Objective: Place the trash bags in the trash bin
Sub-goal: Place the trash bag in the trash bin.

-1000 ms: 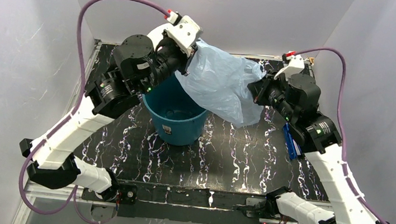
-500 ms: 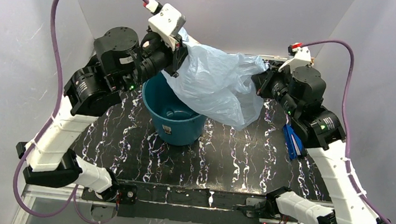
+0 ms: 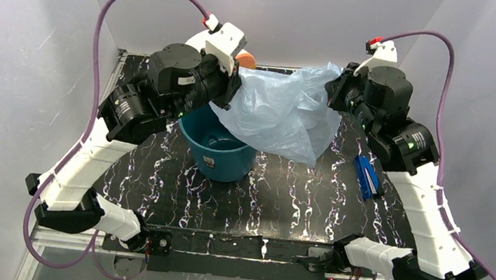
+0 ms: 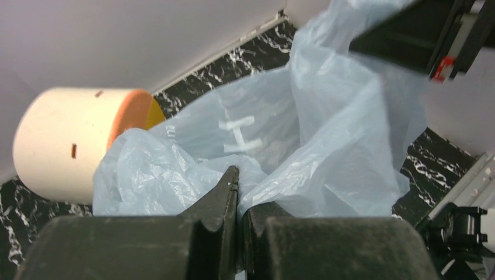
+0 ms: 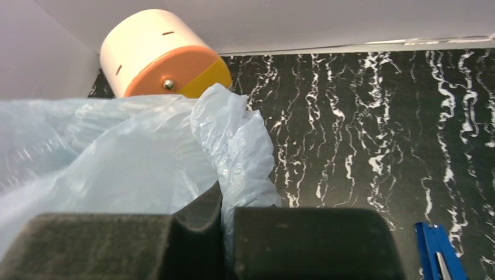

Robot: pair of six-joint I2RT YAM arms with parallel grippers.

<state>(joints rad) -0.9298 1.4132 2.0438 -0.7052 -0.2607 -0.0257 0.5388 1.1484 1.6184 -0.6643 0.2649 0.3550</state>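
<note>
Bag (image 3: 280,115), pale blue and crinkled, hangs spread between both claws above the counter (image 3: 295,195). I find the left claw (image 3: 232,87) clenched on the bag's left edge. From the left wrist, its fingers (image 4: 210,210) are pressed together with film pinched at the tips, and white lettering (image 4: 239,135) shows on the sheet beyond. I find the right claw (image 3: 336,88) likewise clenched on the right edge, with film bunched between its pads (image 5: 175,233) in the right wrist view. The teal bin (image 3: 219,154) stands upright on the counter beneath the left claw. Seen from overhead, the bag's lower fold overlaps the bin's right rim; I cannot tell whether they touch. A cream and orange drum (image 5: 157,52) lies on its side at the far wall, behind the bag. A blue flat item (image 3: 366,176) lies on the counter beside the right arm.
</note>
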